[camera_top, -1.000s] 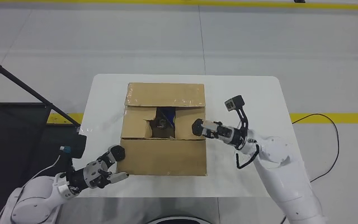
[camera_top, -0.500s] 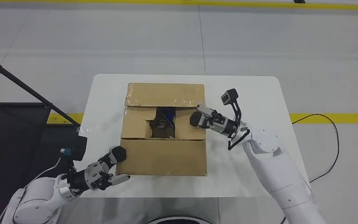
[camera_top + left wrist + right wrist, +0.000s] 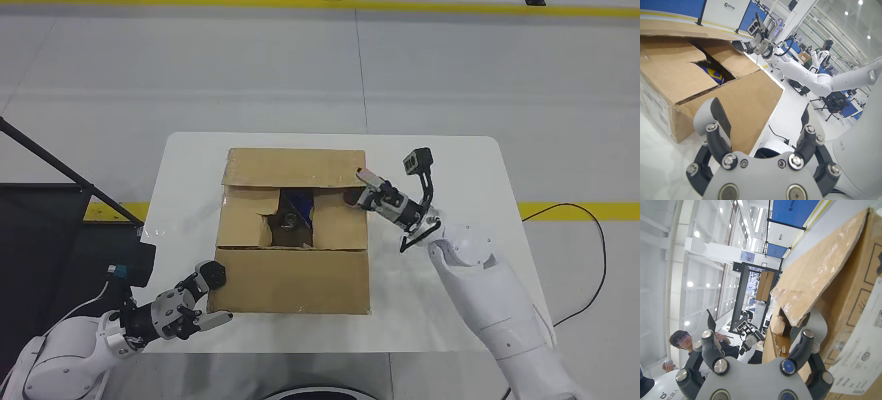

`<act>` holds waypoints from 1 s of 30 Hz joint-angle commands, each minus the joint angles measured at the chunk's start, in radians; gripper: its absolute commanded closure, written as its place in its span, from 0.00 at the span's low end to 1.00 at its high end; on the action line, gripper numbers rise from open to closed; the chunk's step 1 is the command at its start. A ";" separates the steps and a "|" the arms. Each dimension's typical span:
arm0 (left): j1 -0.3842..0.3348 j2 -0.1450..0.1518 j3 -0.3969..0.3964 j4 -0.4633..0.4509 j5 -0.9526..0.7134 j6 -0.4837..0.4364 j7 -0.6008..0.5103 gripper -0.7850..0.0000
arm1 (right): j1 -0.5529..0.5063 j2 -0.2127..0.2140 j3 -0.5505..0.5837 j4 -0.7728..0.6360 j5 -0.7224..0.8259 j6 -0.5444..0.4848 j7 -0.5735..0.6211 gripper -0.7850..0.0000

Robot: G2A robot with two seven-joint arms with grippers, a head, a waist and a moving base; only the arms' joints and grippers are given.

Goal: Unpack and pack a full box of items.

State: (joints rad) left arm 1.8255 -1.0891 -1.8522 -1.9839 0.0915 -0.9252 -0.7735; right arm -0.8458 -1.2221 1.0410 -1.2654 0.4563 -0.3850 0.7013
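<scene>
On table [image 3: 440,170] centre, box [image 3: 292,275], part-closed. At far right corner, right gripper [image 3: 358,188], fingers apart, one under far flap [image 3: 295,168] corner; judged nearer for lifting. Left gripper [image 3: 215,295] spread, empty, beside near left corner.

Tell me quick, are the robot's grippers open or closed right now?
Left gripper: open, holding nothing, beside the box.
Right gripper: open, at the box's flap, not clamped on it.
</scene>
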 commanded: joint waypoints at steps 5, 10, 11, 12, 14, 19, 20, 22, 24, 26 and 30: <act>0.000 0.000 0.000 0.000 0.000 0.000 0.000 0.00 | 0.071 -0.023 -0.047 0.043 -0.078 -0.011 -0.070 0.00; 0.000 0.000 0.000 0.000 0.000 0.000 0.000 0.00 | 0.154 -0.049 -0.096 0.114 -0.114 -0.014 -0.078 0.00; 0.000 0.000 0.000 0.000 0.000 0.000 0.000 0.00 | 0.173 -0.054 -0.105 0.132 -0.122 -0.017 -0.080 0.00; 0.000 0.000 0.000 0.000 0.000 0.000 0.000 0.00 | 0.192 -0.060 -0.113 0.151 -0.131 -0.020 -0.087 0.00; 0.000 0.000 0.000 0.000 0.000 0.000 0.000 0.00 | 0.226 -0.071 -0.130 0.185 -0.151 -0.030 -0.099 0.00; 0.000 0.000 0.000 0.000 0.000 0.000 0.000 0.00 | 0.304 -0.099 -0.171 0.275 -0.220 -0.042 -0.145 0.00; 0.000 0.000 0.000 0.000 0.000 0.000 0.000 0.00 | 0.319 -0.105 -0.180 0.294 -0.231 -0.041 -0.151 0.00; 0.000 0.000 0.000 0.000 0.000 0.000 0.000 0.00 | 0.347 -0.117 -0.197 0.331 -0.249 -0.040 -0.166 0.00; 0.000 0.000 0.000 0.000 0.000 0.000 0.000 0.00 | 0.371 -0.130 -0.215 0.369 -0.266 -0.037 -0.177 0.00; 0.000 0.000 0.000 0.000 0.000 0.000 0.000 0.00 | 0.390 -0.143 -0.229 0.406 -0.267 -0.040 -0.184 0.00; 0.000 0.000 0.000 0.000 0.000 0.000 0.000 0.00 | 0.408 -0.160 -0.238 0.447 -0.260 -0.086 -0.181 0.00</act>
State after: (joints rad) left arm 1.8255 -1.0891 -1.8522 -1.9839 0.0915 -0.9252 -0.7734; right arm -0.4384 -1.3804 0.8016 -0.8229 0.1955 -0.4519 0.5195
